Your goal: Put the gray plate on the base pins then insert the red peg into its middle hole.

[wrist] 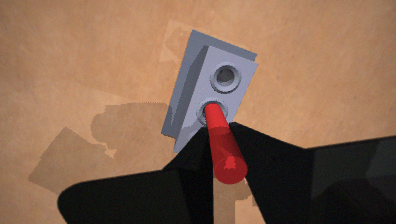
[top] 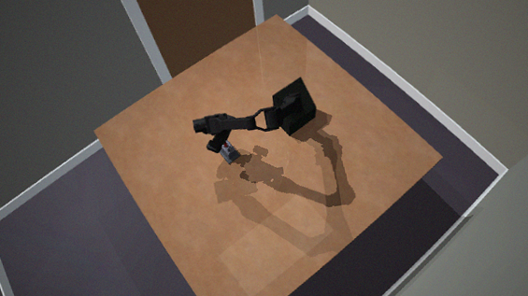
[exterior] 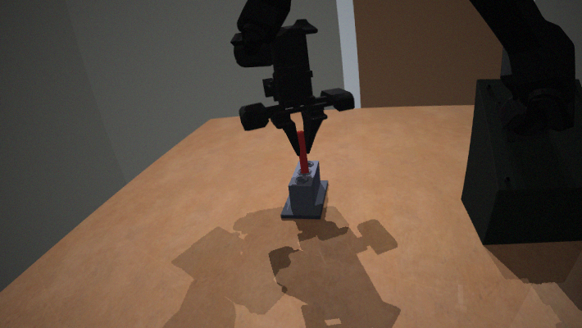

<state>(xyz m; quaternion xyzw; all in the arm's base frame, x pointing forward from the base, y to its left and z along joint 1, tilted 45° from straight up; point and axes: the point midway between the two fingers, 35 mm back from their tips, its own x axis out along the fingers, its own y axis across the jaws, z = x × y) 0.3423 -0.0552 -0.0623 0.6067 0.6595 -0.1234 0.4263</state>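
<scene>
The gray plate (exterior: 302,198) (wrist: 220,57) is a thick block with three holes in a row on top. It sits on the wider, darker gray base (exterior: 323,192) (wrist: 188,65) and looks flat. The base's pins are not visible. My gripper (exterior: 303,154) (wrist: 218,131) is shut on the red peg (exterior: 303,163) (wrist: 226,150) (top: 226,144), above the plate. The peg is nearly upright, with a slight tilt. Its lower end is at the middle hole's mouth, and most of its length stands above the plate. How deep its tip reaches is hidden.
The arm's dark mounting block (top: 296,107) (exterior: 529,217) stands on the wooden table (top: 153,131) (exterior: 164,180), to the right of the plate and base. The arm's shadows fall across the table in front of the base. Walls and a brown door stand behind.
</scene>
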